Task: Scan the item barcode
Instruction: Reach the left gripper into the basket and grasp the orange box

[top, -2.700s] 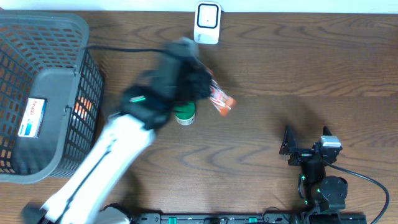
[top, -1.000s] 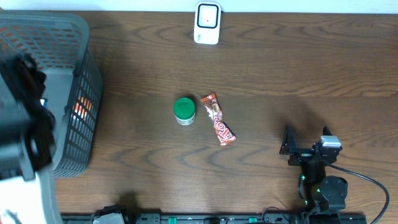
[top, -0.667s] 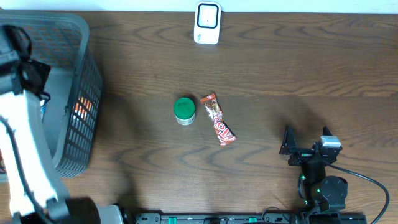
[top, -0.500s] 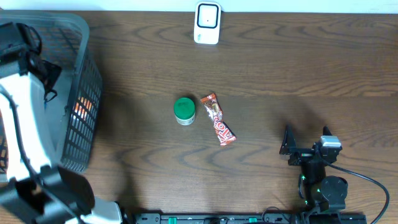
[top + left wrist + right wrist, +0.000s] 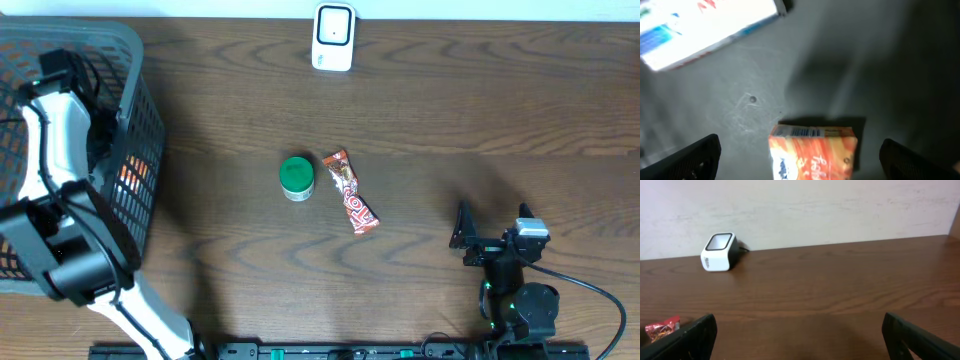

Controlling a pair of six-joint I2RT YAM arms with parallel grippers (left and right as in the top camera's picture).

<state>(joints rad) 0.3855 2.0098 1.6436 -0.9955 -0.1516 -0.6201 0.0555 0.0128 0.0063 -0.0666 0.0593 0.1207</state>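
Wide apart and empty, the jaws of my left gripper (image 5: 807, 159) now hang inside the basket (image 5: 140, 150). They straddle an orange carton (image 5: 812, 152) that lies on the basket floor, and as far as I can tell neither finger touches it yet. A few moments ago this same arm was out over the middle of the table (image 5: 480, 120) with the candy bar (image 5: 351, 205) in its grip, between the scanner (image 5: 333, 37) and the green-lidded tub (image 5: 296, 177). A second ago the bar already lay where it lies now, just beside the tub, and my arm was swinging off toward the basket. Since then neither bar nor tub has shifted; only the arm has travelled, ending down among the mesh walls. I read that as one item finished with and the next being fetched. The carton is the thing to scan now, and it sits in the basket, well apart from the scanner at the far edge of the table. Its barcode (image 5: 807, 132) shows on the strip along its upper edge in my wrist view, which should help when I present it. A white and blue box (image 5: 705, 30) lies further off on the same floor, clear of my fingers. My right gripper (image 5: 800, 342) rests at its own side of the table, jaws spread on nothing, unchanged throughout.
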